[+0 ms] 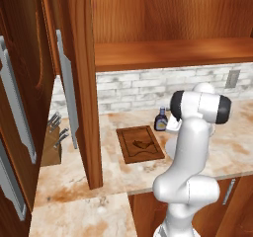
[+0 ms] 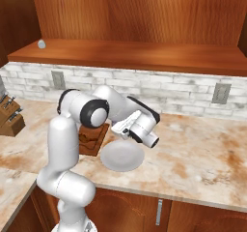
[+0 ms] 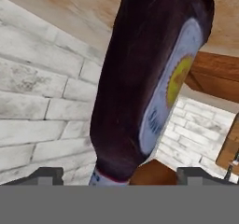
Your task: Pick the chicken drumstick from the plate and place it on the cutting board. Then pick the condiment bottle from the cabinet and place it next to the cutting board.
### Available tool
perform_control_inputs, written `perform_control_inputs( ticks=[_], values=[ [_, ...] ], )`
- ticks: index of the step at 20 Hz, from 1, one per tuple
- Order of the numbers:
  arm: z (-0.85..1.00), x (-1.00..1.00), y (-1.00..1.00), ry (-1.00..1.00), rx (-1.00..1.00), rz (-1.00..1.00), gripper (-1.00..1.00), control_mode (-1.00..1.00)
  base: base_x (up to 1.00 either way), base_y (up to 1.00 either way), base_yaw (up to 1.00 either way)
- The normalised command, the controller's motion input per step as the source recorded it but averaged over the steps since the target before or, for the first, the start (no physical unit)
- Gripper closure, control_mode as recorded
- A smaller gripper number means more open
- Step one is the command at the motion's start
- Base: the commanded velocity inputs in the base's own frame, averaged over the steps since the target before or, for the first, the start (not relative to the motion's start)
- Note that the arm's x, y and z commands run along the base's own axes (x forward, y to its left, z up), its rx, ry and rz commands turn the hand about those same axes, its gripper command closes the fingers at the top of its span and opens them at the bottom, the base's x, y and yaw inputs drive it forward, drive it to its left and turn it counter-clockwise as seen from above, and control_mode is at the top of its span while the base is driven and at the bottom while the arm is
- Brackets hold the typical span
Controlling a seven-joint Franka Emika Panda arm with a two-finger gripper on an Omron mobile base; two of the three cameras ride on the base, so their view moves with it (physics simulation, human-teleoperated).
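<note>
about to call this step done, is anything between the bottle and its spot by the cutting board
Nothing visible does. The condiment bottle already stands on the counter just past the cutting board's far right corner, with the chicken drumstick lying on the board.

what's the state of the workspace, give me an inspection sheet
surface: marble counter
job's things: drumstick on board; plate empty; bottle upright on counter by board's far corner; cabinet open
clutter: knife block; small grey object on shelf
gripper: open, tips either side of bottle's cap end
cables: nothing seen
surroundings: brick backsplash, outlet
</note>
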Motion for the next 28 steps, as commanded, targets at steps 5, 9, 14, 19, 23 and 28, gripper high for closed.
perform_control_inputs(
  ticks=[5,9,14,19,23,28],
  values=[
    [0.22,-0.33,-0.04,0.00,0.00,0.01,-1.00,-1.00,0.00,0.00,0.00],
    [0.23,-0.56,-0.07,-0.04,0.00,0.02,-1.00,-1.00,0.00,0.00,0.00],
    [0.21,-0.64,-0.02,-0.07,0.00,0.02,-1.00,-1.00,0.00,0.00,0.00],
    [0.18,-0.64,0.00,-0.09,0.00,0.02,-1.00,-1.00,0.00,0.00,0.00],
    [0.18,-0.59,0.00,-0.10,0.00,0.01,-1.00,-1.00,0.00,0.00,0.00],
    [0.19,-0.56,0.00,-0.11,0.00,0.02,-1.00,-1.00,0.00,0.00,0.00]
  ],
)
